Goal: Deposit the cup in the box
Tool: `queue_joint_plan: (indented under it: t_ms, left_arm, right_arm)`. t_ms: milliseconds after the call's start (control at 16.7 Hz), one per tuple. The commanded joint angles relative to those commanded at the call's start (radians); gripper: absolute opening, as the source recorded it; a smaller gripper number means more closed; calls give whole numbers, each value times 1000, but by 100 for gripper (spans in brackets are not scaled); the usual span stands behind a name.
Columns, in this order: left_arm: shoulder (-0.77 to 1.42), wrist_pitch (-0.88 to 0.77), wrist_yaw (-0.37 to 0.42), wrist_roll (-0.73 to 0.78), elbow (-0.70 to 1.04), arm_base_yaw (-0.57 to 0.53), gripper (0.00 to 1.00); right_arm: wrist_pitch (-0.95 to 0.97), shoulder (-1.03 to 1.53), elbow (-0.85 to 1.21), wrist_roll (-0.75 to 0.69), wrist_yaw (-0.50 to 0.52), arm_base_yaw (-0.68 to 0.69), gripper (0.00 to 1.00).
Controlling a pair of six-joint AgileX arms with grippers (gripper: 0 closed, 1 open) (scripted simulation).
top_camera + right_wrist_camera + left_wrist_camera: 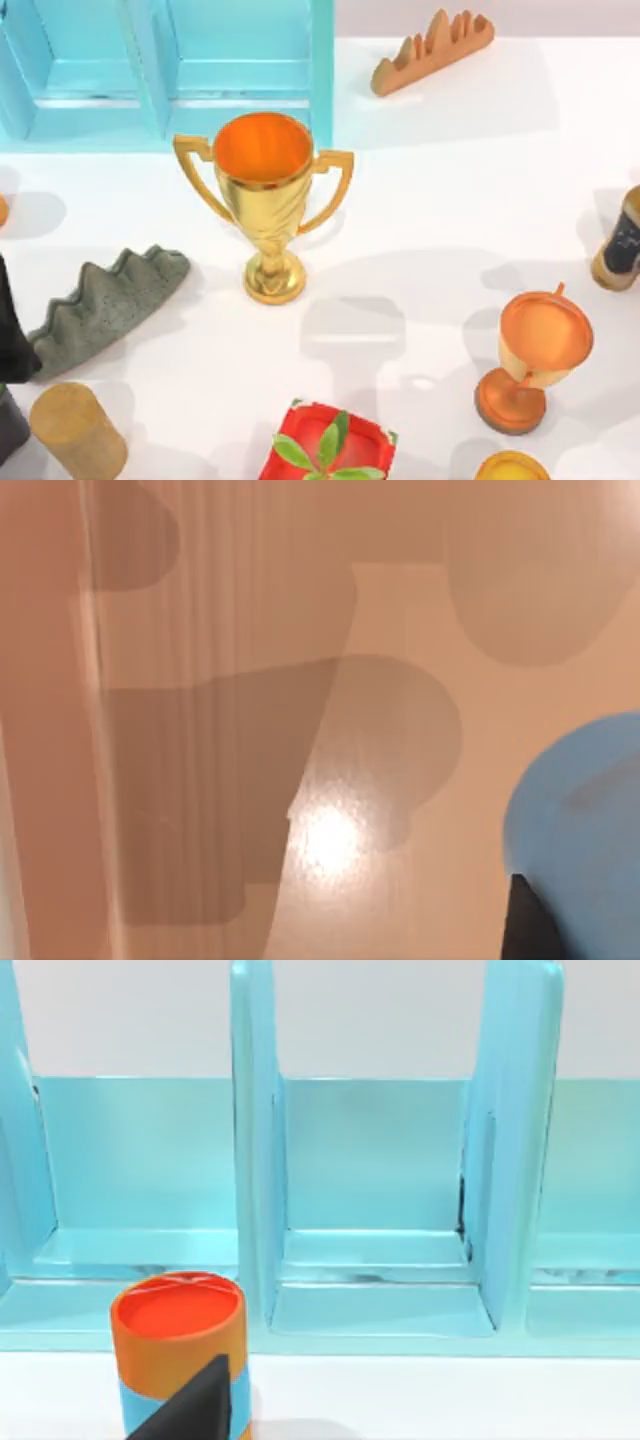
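The cup [585, 820] is a plain blue shape close to the camera in the right wrist view. It hangs above the table, with a dark tip of my right gripper [530, 925] against its lower edge, shut on it. A cup-shaped shadow lies on the table below. The box [322, 70] is turquoise with upright dividers and stands at the back left. In the left wrist view the box [255, 1160] shows several open compartments. My left arm [10, 330] sits at the table's left edge.
A tall gold trophy [268, 195] stands in front of the box. An orange goblet [535, 355] is at the right, a grey jagged piece [110, 295] and a tan cylinder [78, 430] at the left. An orange can [180, 1345] stands before the box. A red planter [328, 445] is at the front.
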Motion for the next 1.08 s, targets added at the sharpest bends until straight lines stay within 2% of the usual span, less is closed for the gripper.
queue_joint_plan:
  t_ms: [780, 1080]
  left_arm:
    - [0, 0, 0, 0, 0, 0, 100]
    - [0, 0, 0, 0, 0, 0, 100]
  right_arm:
    - [0, 0, 0, 0, 0, 0, 98]
    - [0, 0, 0, 0, 0, 0, 100]
